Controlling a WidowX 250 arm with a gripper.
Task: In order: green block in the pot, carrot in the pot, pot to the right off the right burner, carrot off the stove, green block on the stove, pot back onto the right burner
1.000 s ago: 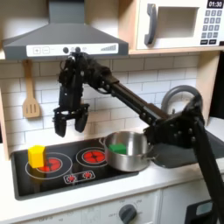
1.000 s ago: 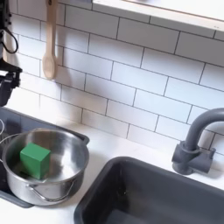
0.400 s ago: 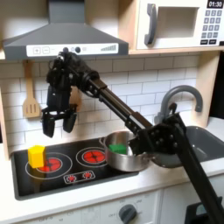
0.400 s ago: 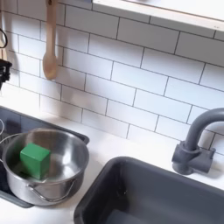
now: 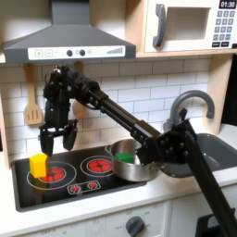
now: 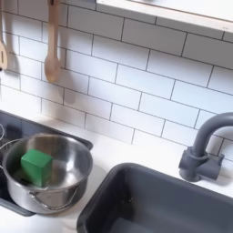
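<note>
Above the stove's (image 5: 79, 176) left burner hangs the tool (image 5: 56, 141), fingers spread wide and empty, near a yellow block (image 5: 38, 166). Inside the pot (image 6: 45, 170) sits the green block (image 6: 36, 166), probably light and rigid; pinch its flat sides.

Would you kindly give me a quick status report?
Gripper open, empty, above yellow block. Small green cube inside shiny steel pot. Dark grey sink, carrot unseen.

Shiny steel pot (image 6: 45, 173), glossy black stove (image 5: 74, 176), wooden spoon (image 6: 51, 41).
</note>
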